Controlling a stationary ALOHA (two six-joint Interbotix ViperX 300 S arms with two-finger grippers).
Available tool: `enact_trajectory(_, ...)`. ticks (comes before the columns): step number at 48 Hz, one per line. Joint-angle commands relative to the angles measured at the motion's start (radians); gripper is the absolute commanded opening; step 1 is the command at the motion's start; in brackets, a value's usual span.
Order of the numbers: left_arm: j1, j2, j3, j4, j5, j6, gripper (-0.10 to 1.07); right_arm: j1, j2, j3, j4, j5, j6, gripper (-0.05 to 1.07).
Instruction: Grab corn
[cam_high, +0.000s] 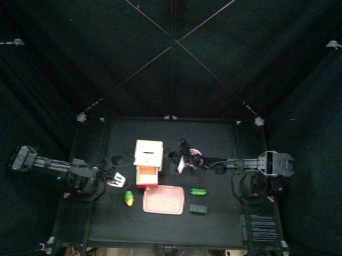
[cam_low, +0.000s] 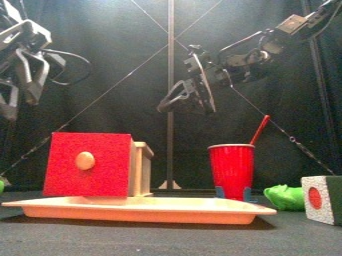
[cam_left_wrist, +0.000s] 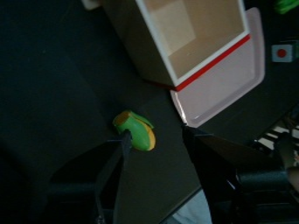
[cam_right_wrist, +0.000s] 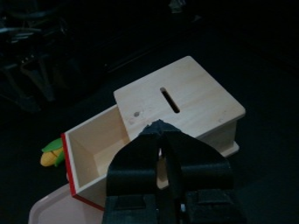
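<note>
The corn (cam_left_wrist: 135, 131) is a small yellow cob with a green end, lying on the black table just off the pink tray's (cam_left_wrist: 225, 86) corner. My left gripper (cam_left_wrist: 159, 142) hovers over it, open, one jaw on each side of the cob and nothing held. From above, the corn (cam_high: 128, 197) lies left of the tray (cam_high: 163, 201), with the left gripper (cam_high: 119, 183) right beside it. My right gripper (cam_right_wrist: 162, 131) is shut and empty, raised above the wooden box (cam_right_wrist: 176, 109); the corn (cam_right_wrist: 52, 156) shows beyond the box.
The wooden box (cam_high: 147, 156) with a red drawer front stands on the tray. A red cup (cam_low: 231, 170), an all-green piece (cam_low: 283, 195) and a cube with a red dot (cam_low: 321, 198) stand to the right.
</note>
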Motion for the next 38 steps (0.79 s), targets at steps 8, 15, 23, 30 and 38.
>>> enact_trajectory(8,-0.08,0.083,-0.017,0.044,-0.006,-0.146,0.88,0.005,-0.046,0.006,-0.005,-0.02,-0.003,0.03)
enact_trajectory(15,-0.08,0.138,-0.005,0.037,-0.021,-0.153,0.88,0.008,-0.046,0.008,-0.011,-0.028,-0.003,0.03)
enact_trajectory(23,-0.08,0.176,-0.003,0.034,-0.083,-0.158,0.88,0.009,-0.049,0.015,-0.017,-0.028,-0.003,0.03)
enact_trajectory(30,-0.081,0.212,0.003,0.021,-0.178,-0.158,0.88,0.009,-0.052,0.023,-0.017,-0.028,-0.003,0.03)
enact_trajectory(38,-0.08,0.247,0.025,0.02,-0.253,-0.147,0.9,0.011,-0.055,0.029,-0.017,-0.028,-0.003,0.03)
